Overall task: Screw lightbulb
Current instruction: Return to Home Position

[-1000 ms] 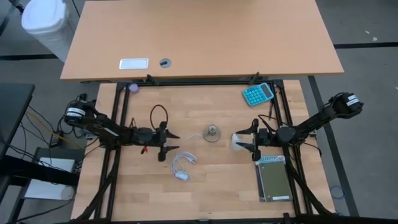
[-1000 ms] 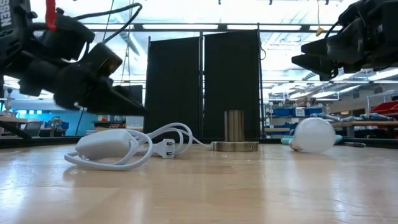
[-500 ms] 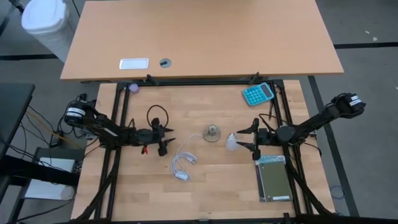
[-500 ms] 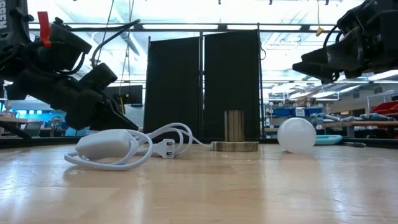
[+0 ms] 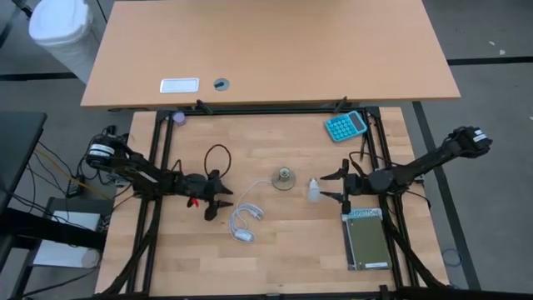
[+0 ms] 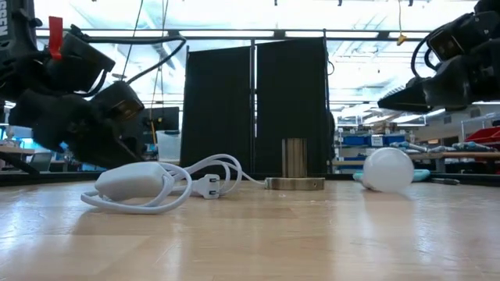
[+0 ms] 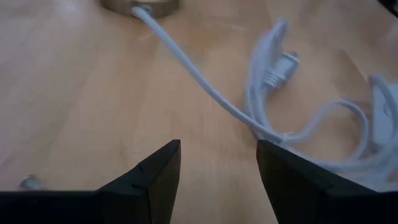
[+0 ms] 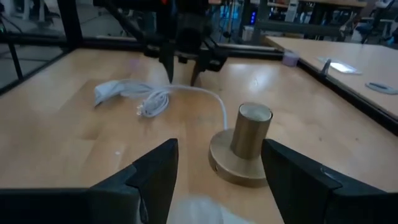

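Both jaws gape empty, seemingly done holding. From above, right gripper point(image 5: 326, 187) and left gripper point(image 5: 223, 200) flank the socket point(image 5: 285, 177) at the table's point(image 5: 275, 258) middle; the lightbulb point(image 5: 313, 190) lies loose just before the right one. At table level, it rests on its side. Wrist views show coiled cable point(image 7: 205, 93) and the bare socket.

Matt lightbulb point(image 6: 388, 169), seemingly brushed-metal socket point(image 6: 294, 161), smooth wooden table point(image 5: 283, 250)

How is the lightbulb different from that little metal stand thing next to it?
The lightbulb is white and rounded; the socket is a metal-coloured tube on a flat disc. The lightbulb lies on its side, while the socket stands upright. A white cable runs to the socket; the lightbulb is loose. Both rest on the wooden table, apart, held by neither the left gripper nor the right gripper.
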You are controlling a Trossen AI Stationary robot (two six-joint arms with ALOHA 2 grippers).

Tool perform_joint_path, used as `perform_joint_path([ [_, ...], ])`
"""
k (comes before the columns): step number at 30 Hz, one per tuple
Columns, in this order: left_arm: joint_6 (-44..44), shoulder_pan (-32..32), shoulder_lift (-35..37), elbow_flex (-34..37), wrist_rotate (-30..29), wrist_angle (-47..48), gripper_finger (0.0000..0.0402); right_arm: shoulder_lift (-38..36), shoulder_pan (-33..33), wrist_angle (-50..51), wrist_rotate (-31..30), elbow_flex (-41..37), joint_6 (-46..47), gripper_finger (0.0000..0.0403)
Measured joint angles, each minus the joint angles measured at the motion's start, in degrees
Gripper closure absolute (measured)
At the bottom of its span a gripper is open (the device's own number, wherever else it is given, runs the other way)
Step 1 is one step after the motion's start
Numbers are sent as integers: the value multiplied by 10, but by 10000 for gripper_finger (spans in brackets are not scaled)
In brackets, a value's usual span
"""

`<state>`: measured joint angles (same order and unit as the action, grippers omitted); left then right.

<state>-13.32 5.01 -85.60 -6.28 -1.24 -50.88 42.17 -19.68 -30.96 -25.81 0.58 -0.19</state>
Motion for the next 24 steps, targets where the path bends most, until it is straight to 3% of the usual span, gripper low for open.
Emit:
perform_joint_path([
  [18, 39, -2, 0, 0, -4, -6, 186, -135, 0, 121, 0, 0, 0, 171],
  [24, 39, -13, 36, 7, -7, -3, 186, -171, 9, 182, 0, 0, 0, 170],
])
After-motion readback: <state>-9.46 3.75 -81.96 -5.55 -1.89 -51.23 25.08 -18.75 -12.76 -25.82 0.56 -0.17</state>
